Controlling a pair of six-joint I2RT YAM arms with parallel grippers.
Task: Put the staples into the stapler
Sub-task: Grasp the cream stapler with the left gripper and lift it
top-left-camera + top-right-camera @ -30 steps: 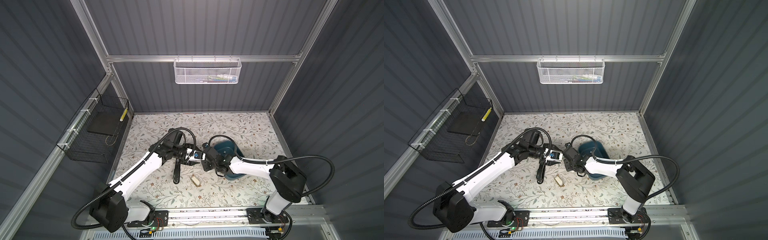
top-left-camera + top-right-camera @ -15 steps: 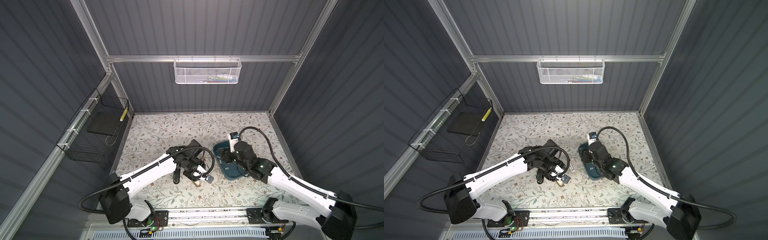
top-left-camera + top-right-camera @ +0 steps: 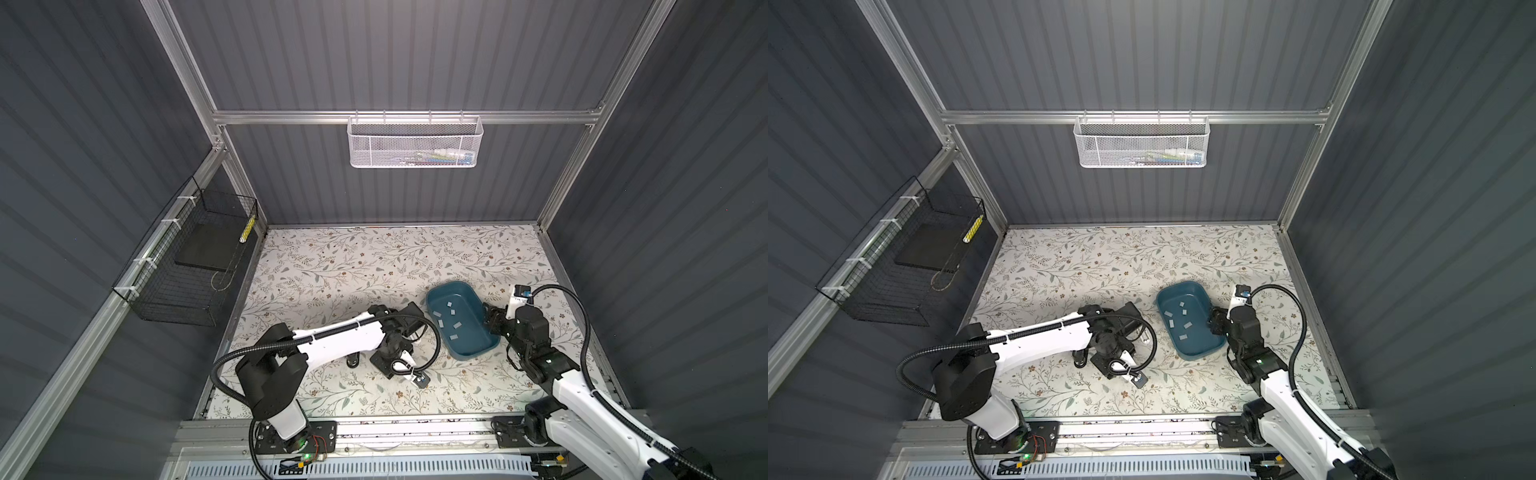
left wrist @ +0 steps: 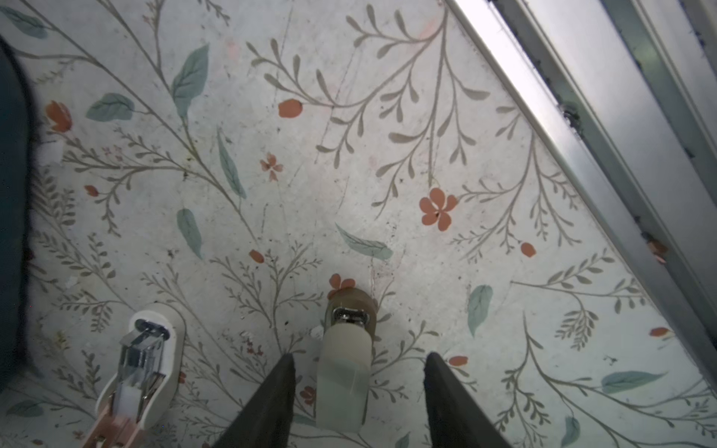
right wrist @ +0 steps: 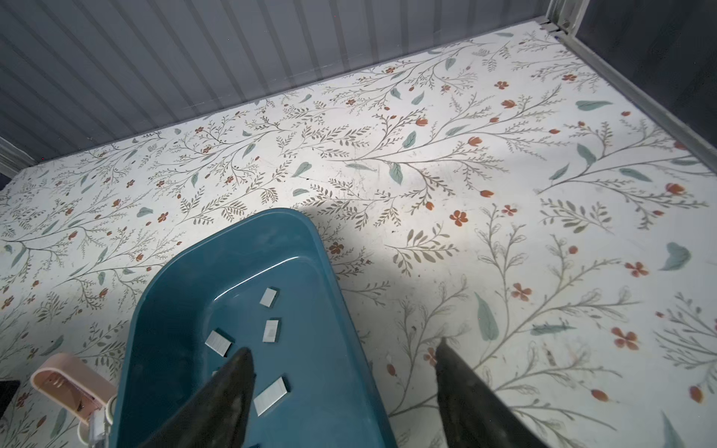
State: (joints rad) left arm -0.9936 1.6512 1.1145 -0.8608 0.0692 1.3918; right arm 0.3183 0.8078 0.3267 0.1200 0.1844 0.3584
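1. In both top views the staples [image 3: 440,323] are lying loose in the teal tray [image 3: 451,285], right of centre on the tabletop [image 3: 374,266]. The right claw [image 3: 491,320] is hanging at the tray's right rim. The left arm [image 3: 345,336] is hiding whatever lies beneath its wrist.
2. The left wrist view is showing the left claw [image 4: 359,355] standing open and gripping nothing. Its fingers [image 4: 271,395] are straddling a closed cream stapler [image 4: 343,360] tipped with a metal plate, separate from the open one. The open stapler's chrome channel [image 4: 139,349] is lying bare just beside it.
3. The right wrist view is showing the right claw spread wide and empty, with one finger over the strips and the other outside the tray wall.
4. Picking up a strip seems to be the step in hand. Next, that claw is going to need both fingers inside the tray. It must then pinch one flat strip by its edges and carry it to the channel.
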